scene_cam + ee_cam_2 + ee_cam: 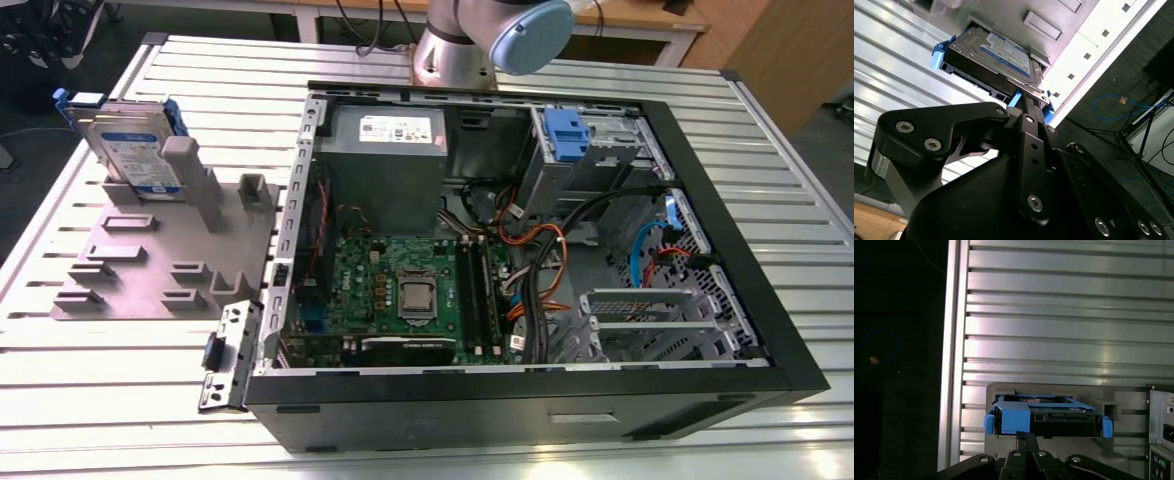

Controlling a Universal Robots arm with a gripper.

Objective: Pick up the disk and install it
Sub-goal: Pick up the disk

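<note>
Disk (131, 140), one: stood on edge in the grey holder (147, 260) on the counter (80, 400), at the exterior view's far left, presumably to offer its blue frame; claw (1026, 436), in the first wrist view, clenched empty, apart from it.

The disk (134, 150), a flat rectangular silver-metal hard drive with a white-and-blue label on its broad face and a blue plastic frame along its edges, stands on one edge in a grey slotted holder (134, 260) on the ribbed metal desk (120, 420). It sits at the exterior view's left, outside the open black computer case (534, 410).
</note>
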